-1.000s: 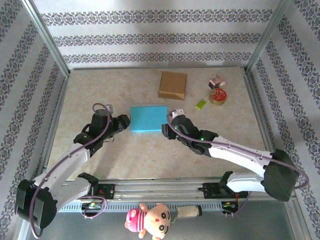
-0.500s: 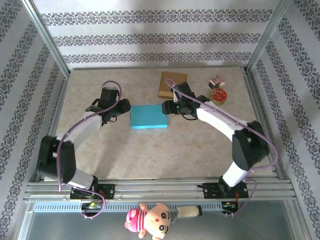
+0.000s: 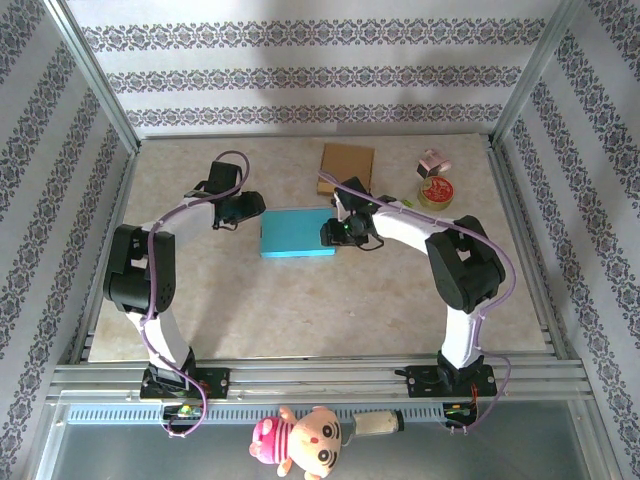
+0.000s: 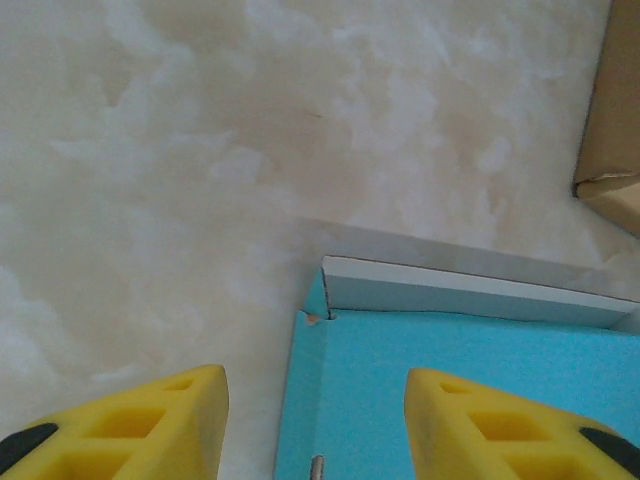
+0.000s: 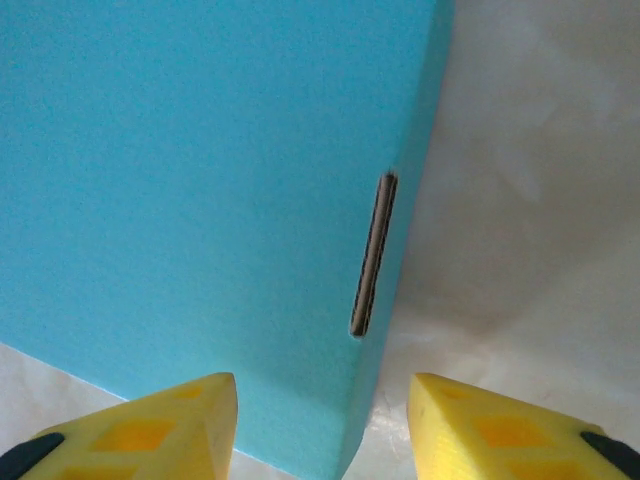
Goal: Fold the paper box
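Two arms flank the blue paper box (image 3: 297, 235), which lies flat at the middle of the marbled table (image 3: 220, 310), near a brown cardboard box (image 3: 346, 170) and on its near side. The left arm (image 3: 140, 270) rises from its base, bends at the elbow and reaches inward to the box's left edge. The right arm (image 3: 462, 265) mirrors it, forearm stretched leftward to the box's right edge.

The left gripper (image 3: 250, 208) hangs over the far left corner, its yellow fingers (image 4: 150, 420) apart and holding nothing, one above bare table and one above blue card. The right gripper (image 3: 331, 232) likewise stands open and empty, straddling the right edge.

A white flap (image 4: 470, 295) runs along the box's far side in the left wrist view. A narrow slot (image 5: 372, 255) sits close to the right edge in the right wrist view.

The step in hand appears to be taking hold of the two sides to raise them. It should go best if each gripper comes down squarely astride its edge and pinches only one layer of card. Both should then lift together so the box neither slides nor skews.
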